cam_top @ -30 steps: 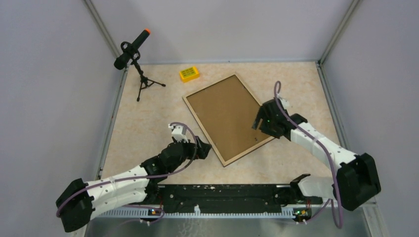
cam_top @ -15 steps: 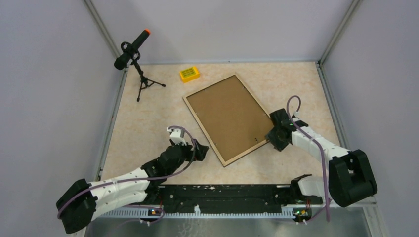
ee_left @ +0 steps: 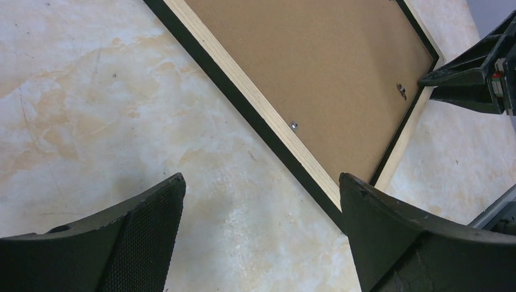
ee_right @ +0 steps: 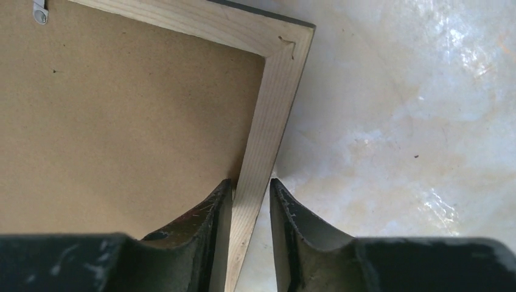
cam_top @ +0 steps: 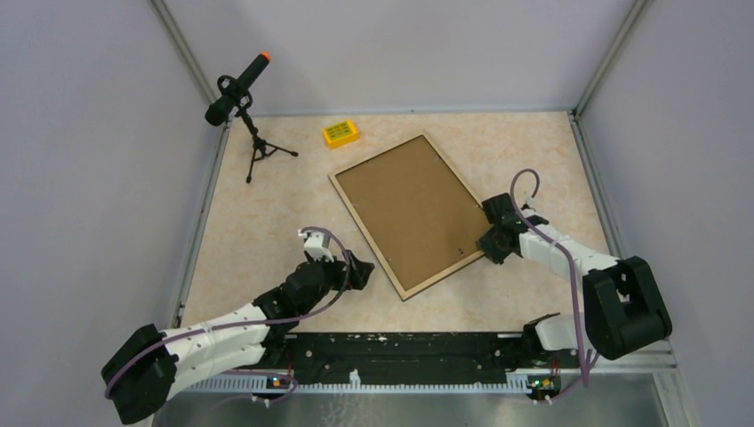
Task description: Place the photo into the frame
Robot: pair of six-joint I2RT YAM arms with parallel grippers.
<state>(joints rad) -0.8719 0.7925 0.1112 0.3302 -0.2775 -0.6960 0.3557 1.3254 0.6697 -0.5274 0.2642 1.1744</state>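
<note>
At 7 o'clock from the frame, just off its long edge: left fingers, wide apart, holding nothing, above the bench. Mid-bench: frame flat, wood back up, brown backing inside. Near its 4 o'clock corner: right fingers, clamped on the rail, 1 each side.

The left arm lies low, stretched from its base toward two o'clock, and the left gripper gapes wide with nothing between its fingers. The right arm bends sharply at the elbow, forearm pointing to ten o'clock, and the right gripper pinches the rail of the frame between both fingers.
</note>
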